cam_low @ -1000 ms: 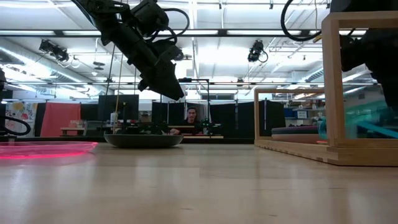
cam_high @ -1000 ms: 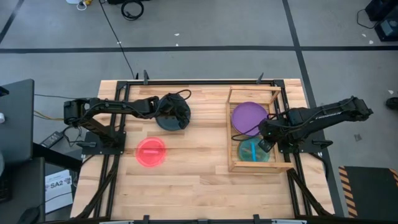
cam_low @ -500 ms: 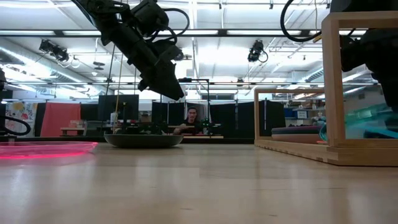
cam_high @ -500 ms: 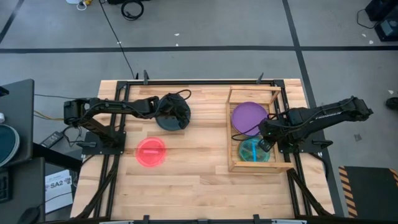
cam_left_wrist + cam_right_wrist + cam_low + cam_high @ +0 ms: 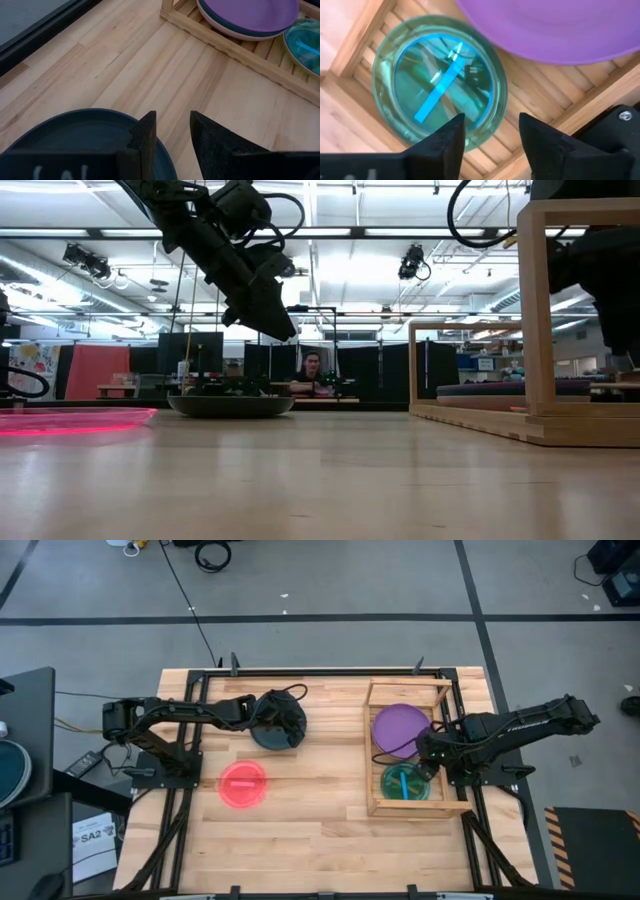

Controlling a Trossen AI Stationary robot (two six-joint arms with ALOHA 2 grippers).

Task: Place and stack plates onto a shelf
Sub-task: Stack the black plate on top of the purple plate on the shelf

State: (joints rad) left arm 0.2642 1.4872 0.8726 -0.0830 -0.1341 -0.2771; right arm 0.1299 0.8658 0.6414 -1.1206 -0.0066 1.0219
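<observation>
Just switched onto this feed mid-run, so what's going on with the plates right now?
The right end effector hangs open just above the small translucent cyan-green plate, which lies flat in the near half of the shelf. The purple plate lies in the far half, on top of another plate. The left end effector hovers open over the dark teal plate on the tabletop, not gripping it. The red-pink plate waits on the table, untouched.

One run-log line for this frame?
right gripper: open, above green plate in shelf | left gripper: open over dark teal plate
</observation>
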